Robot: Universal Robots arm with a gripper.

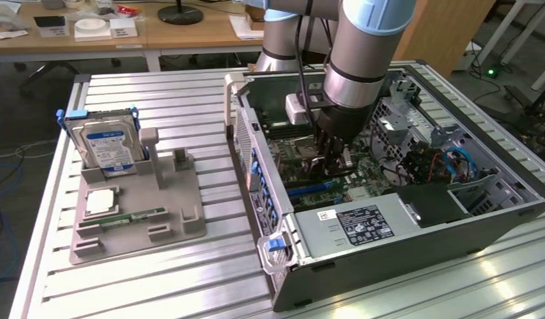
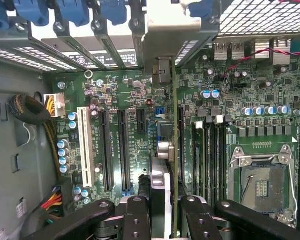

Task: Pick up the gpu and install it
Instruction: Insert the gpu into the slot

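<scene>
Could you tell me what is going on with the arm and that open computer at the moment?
The arm has its gripper lowered inside the open computer case, which lies on its side on the table. The fingers are closed on the gpu, seen edge-on and held upright over the motherboard, with its metal bracket at the rear slot openings. On the exterior view's left, a grey holder carries a hard drive.

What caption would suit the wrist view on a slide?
Gripper holds the gpu edge-on above the motherboard, its metal bracket at the case's rear slots.
</scene>
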